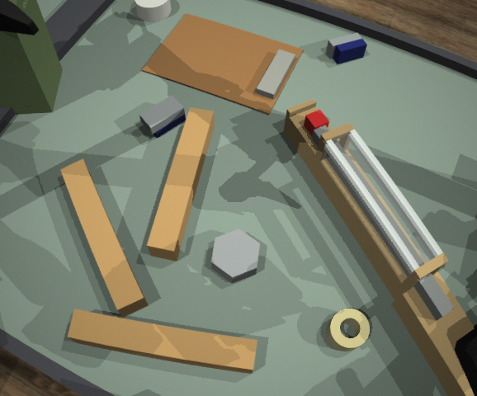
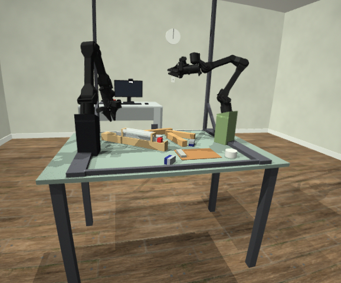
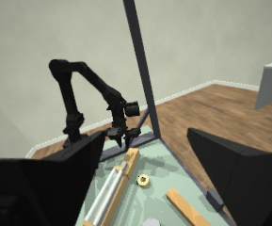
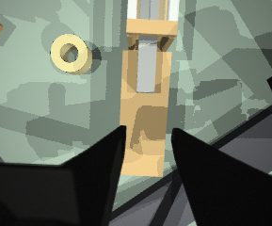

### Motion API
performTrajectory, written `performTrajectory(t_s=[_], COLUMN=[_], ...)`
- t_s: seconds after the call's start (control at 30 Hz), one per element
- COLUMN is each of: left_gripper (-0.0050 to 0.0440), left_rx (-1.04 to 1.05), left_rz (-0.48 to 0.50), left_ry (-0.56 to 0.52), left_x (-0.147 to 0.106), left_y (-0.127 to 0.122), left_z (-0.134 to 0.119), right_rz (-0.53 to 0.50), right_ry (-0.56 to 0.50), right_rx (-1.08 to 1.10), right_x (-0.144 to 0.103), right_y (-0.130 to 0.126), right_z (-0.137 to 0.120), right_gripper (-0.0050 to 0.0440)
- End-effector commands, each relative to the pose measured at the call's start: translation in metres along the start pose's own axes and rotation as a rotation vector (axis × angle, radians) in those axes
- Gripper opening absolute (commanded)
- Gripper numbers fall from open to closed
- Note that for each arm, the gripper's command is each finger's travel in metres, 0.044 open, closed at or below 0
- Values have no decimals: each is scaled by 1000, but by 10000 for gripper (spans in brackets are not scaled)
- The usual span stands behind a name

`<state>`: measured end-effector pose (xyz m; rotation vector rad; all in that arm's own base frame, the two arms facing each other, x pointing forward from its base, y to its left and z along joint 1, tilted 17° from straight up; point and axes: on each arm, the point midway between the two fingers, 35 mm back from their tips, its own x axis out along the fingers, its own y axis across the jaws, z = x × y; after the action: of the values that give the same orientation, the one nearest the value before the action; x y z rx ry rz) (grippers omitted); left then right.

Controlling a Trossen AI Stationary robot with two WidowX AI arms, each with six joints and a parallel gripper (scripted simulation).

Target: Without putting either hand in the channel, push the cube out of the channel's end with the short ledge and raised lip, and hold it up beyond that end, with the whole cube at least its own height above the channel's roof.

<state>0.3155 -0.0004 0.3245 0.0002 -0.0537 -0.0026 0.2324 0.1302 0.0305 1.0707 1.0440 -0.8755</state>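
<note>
The red cube (image 1: 315, 120) sits on the short ledge at the far end of the wooden channel (image 1: 380, 209), against the raised lip (image 1: 300, 107). It also shows in the exterior view (image 2: 159, 140). A grey rod runs through the channel under the clear roof. Its tip (image 1: 320, 132) touches the cube and its tail (image 1: 435, 296) lies on the long ledge, also seen in the right wrist view (image 4: 147, 71). My right gripper (image 4: 149, 132) (image 2: 111, 111) is open and empty above the long ledge's end. My left gripper (image 2: 173, 71) is open and empty, high above the table.
Three wooden beams (image 1: 181, 181) (image 1: 102, 236) (image 1: 162, 341), a grey hexagon (image 1: 235, 254) and a cream ring (image 1: 349, 328) lie beside the channel. A brown board (image 1: 224, 59) with a grey block, two blue-grey blocks (image 1: 346, 47) (image 1: 162, 115), a white cylinder and a green box (image 1: 15, 55) stand farther back.
</note>
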Motion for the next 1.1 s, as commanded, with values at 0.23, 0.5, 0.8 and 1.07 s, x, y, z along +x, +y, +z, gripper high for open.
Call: performTrajectory(t_s=[0.23,0.5,0.8,1.07], left_gripper=[400,400,400,400], left_rx=[3,3,3,3], left_rz=[1,1,1,1], left_ry=[-18,-18,-18,-18], left_x=[-1,-1,-1,-1], left_y=[0,0,0,0], left_z=[7,7,7,7], right_rz=[22,-52,-98,-128], right_ry=[6,37,79,135], right_rx=[9,-10,-20,-25], right_x=[-5,16,35,57], right_y=[5,35,52,62], right_z=[0,38,77,126], right_gripper=[170,170,170,170])
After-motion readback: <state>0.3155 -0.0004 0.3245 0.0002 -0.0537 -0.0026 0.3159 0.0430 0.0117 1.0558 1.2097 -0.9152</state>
